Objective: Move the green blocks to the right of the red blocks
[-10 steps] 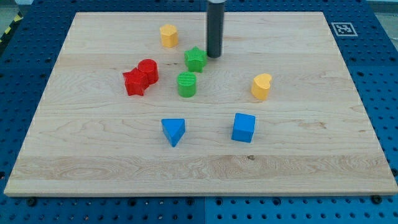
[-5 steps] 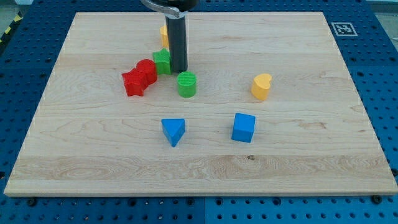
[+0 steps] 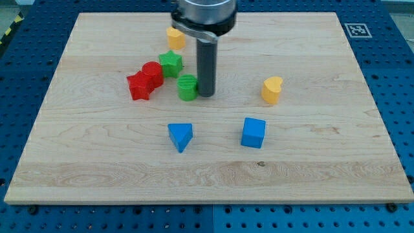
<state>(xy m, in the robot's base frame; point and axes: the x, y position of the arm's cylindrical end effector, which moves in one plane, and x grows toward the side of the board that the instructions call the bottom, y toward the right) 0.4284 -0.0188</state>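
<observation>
A red star block (image 3: 139, 86) and a red cylinder (image 3: 153, 73) sit together left of the board's middle. A green star block (image 3: 171, 63) touches the red cylinder on its right. A green cylinder (image 3: 187, 88) stands below and right of it. My tip (image 3: 206, 94) is on the board against the green cylinder's right side.
A yellow block (image 3: 174, 37) is near the view's top, partly behind the arm. A yellow heart block (image 3: 272, 90) is at the right. A blue triangle (image 3: 180, 136) and a blue cube (image 3: 253, 133) lie lower down. The wooden board (image 3: 77, 162) ends on a blue pegboard.
My tip pushed the green star left against the red cylinder, then moved down and right to the green cylinder's right side. The green cylinder has shifted slightly left.
</observation>
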